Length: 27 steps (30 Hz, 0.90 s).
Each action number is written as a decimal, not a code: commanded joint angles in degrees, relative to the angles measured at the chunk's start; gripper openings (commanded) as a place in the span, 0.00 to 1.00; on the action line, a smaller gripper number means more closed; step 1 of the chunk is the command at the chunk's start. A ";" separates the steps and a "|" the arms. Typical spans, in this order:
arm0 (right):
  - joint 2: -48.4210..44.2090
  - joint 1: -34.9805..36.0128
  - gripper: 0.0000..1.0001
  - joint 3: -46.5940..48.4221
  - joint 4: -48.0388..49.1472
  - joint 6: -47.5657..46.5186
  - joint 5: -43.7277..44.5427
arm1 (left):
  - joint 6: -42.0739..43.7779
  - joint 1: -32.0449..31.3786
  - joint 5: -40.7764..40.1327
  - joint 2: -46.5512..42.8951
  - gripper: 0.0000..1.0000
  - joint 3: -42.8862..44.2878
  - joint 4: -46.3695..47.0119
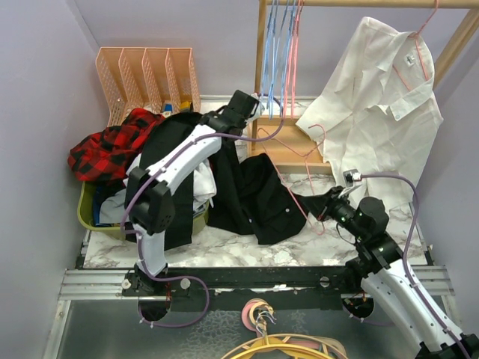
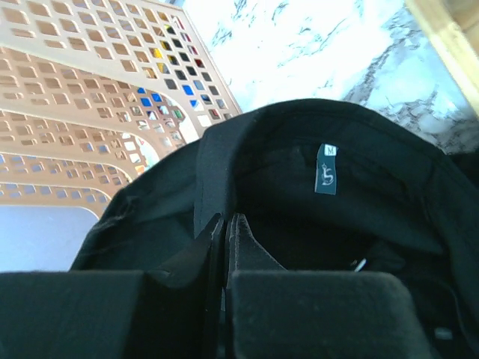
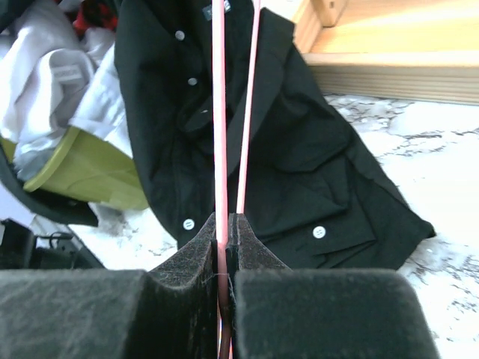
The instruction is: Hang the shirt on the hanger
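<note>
The black shirt (image 1: pixel 254 194) lies spread on the marble table, its upper part lifted toward the back left. My left gripper (image 1: pixel 238 105) is shut on the shirt's collar (image 2: pixel 224 149); the neck label (image 2: pixel 326 168) shows just beyond it in the left wrist view. The pink-red wire hanger (image 1: pixel 292 153) lies slanted over the shirt's right side, hook toward the wooden rack. My right gripper (image 1: pixel 329 203) is shut on one hanger wire (image 3: pixel 220 112). In the right wrist view the shirt (image 3: pixel 299 149) lies under the hanger with its pale buttons showing.
A green bin (image 1: pixel 91 213) of clothes stands at the left with the red-and-black plaid garment (image 1: pixel 105 149) on it. A peach file organizer (image 1: pixel 146 75) is at the back left. Blue hangers (image 1: pixel 273 52) and a white shirt (image 1: pixel 382 97) hang on the wooden rack (image 1: pixel 288 142).
</note>
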 commanded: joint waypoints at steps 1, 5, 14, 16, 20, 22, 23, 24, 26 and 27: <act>-2.49 0.17 0.01 -0.37 4.79 -1.57 -8.30 | 3.59 -0.11 11.09 -9.39 0.00 -0.17 -3.50; -4.92 0.15 0.01 -1.18 6.93 -0.66 -14.03 | 4.69 -0.11 14.82 -12.70 0.00 -2.36 -4.44; -2.11 0.14 0.01 -2.12 15.62 2.50 -20.22 | 3.92 -0.76 24.73 -14.10 0.01 -0.04 -9.57; 0.20 0.13 0.01 -2.50 19.17 3.39 -21.31 | 3.63 -1.10 26.47 -14.11 0.01 1.09 -10.57; 5.33 0.15 0.01 -2.88 24.67 4.63 -22.64 | 2.70 -1.75 26.56 -15.76 0.01 3.55 -11.70; 6.83 0.16 0.01 -2.90 25.90 4.63 -22.63 | 2.42 -1.87 26.50 -16.12 0.01 4.27 -12.25; 7.32 0.15 0.01 -2.83 26.17 4.49 -22.61 | 2.55 -1.87 26.00 -16.53 0.01 4.23 -12.10; 7.73 0.17 0.01 -2.69 26.38 4.44 -22.77 | 2.93 -1.87 25.07 -16.89 0.01 3.94 -11.87; 8.33 0.21 0.01 -2.30 26.38 4.34 -23.27 | 3.70 -1.91 21.02 -17.60 0.01 2.64 -10.18; 8.41 0.18 0.01 -2.15 26.21 4.34 -23.57 | 4.11 -1.87 18.60 -17.88 0.01 1.62 -8.97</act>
